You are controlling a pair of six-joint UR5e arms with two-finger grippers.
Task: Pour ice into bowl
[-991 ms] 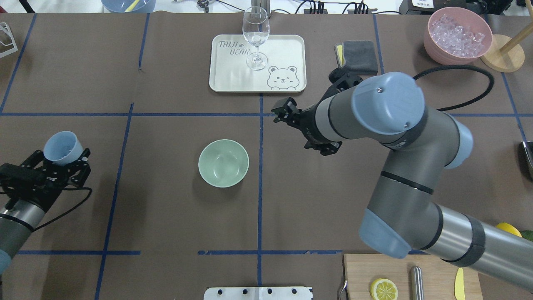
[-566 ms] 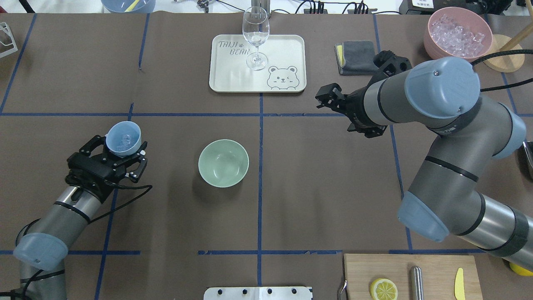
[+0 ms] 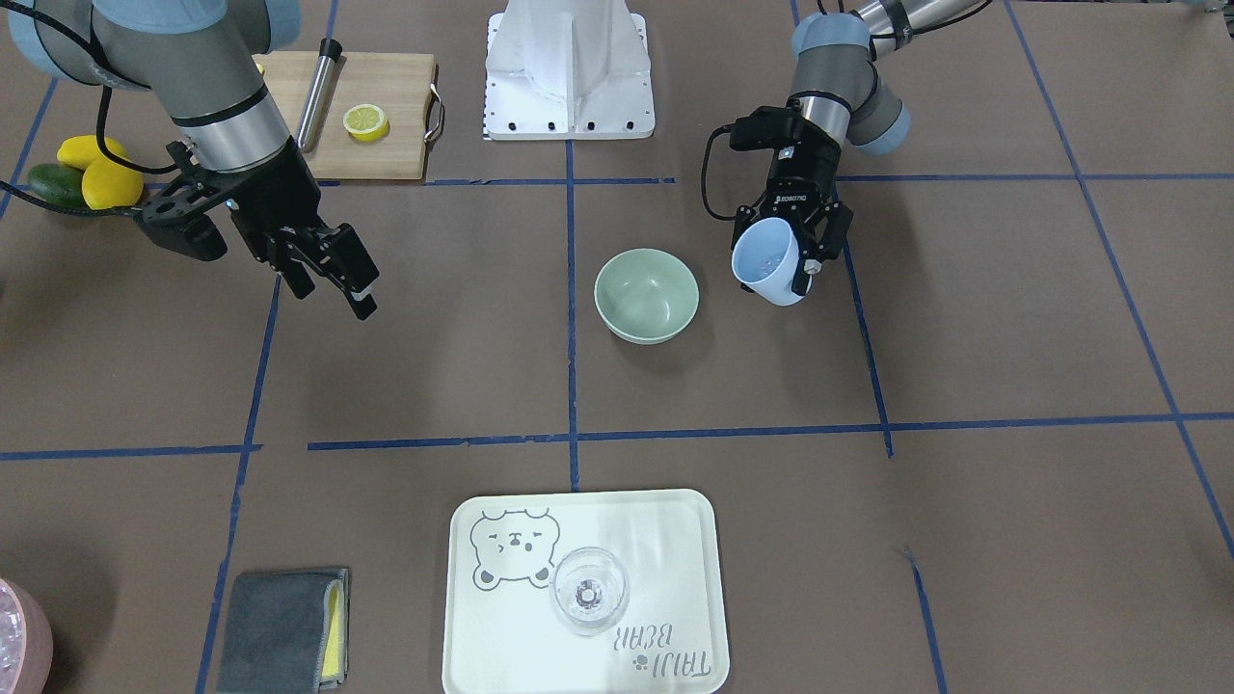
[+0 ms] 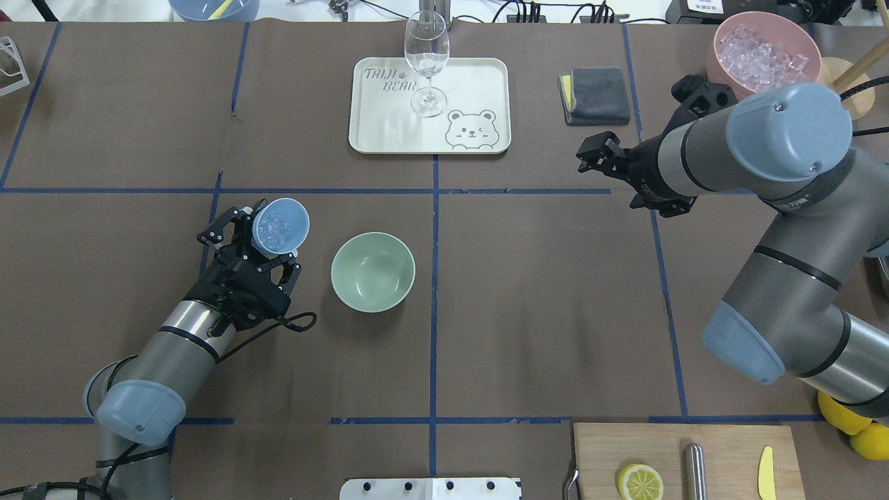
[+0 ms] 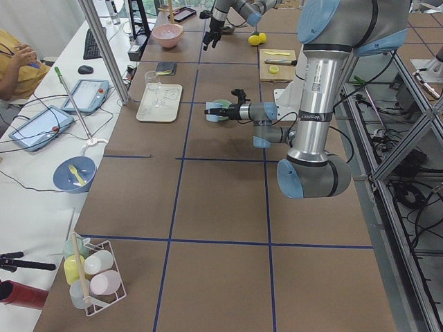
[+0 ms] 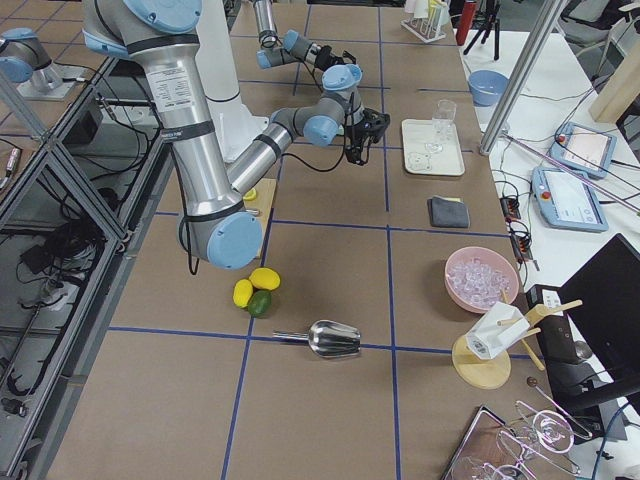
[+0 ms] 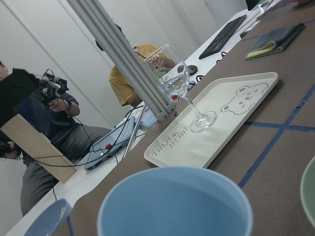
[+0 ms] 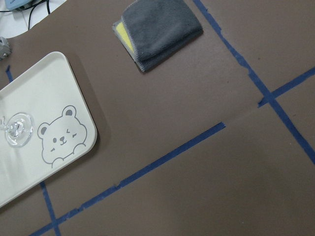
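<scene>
The pale sage-green bowl [image 4: 373, 271] stands empty near the table's middle; it also shows in the front view [image 3: 646, 294]. My left gripper [image 4: 278, 235] is shut on a light blue cup [image 4: 280, 225], held tilted just left of the bowl and above the table. Small clear ice cubes [image 4: 275, 223] lie inside the cup. The cup's rim fills the bottom of the left wrist view [image 7: 174, 206]. My right gripper [image 3: 333, 280] is open and empty, far from the bowl, over the table's right part [image 4: 599, 156].
A white tray [image 4: 479, 83] with a wine glass [image 4: 426, 62] is at the back centre. A grey cloth [image 4: 599, 94] and a pink bowl of ice [image 4: 764, 55] are at the back right. A cutting board [image 4: 684, 462] with a lemon half is at the front right.
My left arm has carried the cup rightward to just beside the bowl and tilted it. My right arm has swung away to the right and back.
</scene>
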